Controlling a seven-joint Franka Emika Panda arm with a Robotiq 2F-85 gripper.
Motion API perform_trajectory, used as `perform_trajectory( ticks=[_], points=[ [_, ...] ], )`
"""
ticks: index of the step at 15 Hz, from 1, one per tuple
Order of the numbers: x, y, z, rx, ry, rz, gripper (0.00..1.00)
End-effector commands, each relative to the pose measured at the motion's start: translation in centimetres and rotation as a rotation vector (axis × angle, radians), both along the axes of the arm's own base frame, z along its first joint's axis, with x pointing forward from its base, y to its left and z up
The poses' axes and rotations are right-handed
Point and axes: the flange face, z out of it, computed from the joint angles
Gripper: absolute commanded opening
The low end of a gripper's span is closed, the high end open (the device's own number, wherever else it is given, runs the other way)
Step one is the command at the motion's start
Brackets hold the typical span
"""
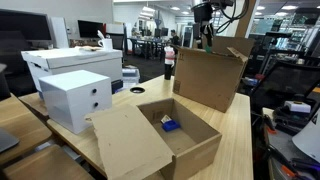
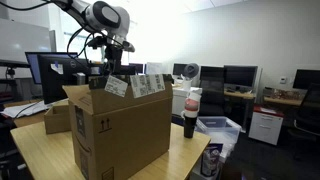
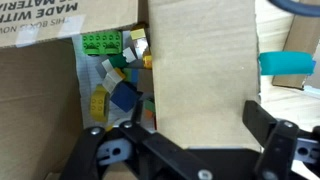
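The jaws hang open over the tall box (image 1: pixel 210 80) on the desk (image 1: pixel 240 135), blocks (image 3: pixel 120 95) lying in its bottom; descending off-centre, they could snag the flap (image 3: pixel 200 70) and tip the box.

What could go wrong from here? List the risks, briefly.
1. The open gripper hangs over the tall box. If it goes down, a finger may catch the flap and shove the box.
2. The bottle stands close beside that box, so a shove could topple it.
3. The blocks lie heaped in a narrow gap beside the flap, so a grab may slip or miss.
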Motion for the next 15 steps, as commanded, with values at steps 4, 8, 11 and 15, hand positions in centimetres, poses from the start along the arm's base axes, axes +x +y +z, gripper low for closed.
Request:
perform_trajectory(
  ticks=[4,8,11,15],
  points=[
    [0.0,0.0,0.0,0.000,0.001,0.000,1.00],
    [0.0,0.0,0.0,0.000,0.001,0.000,1.00],
    [0.0,0.0,0.0,0.000,0.001,0.000,1.00],
    [0.1,1.7,0.6,0.006,-0.017,0.046,1.00]
  ],
)
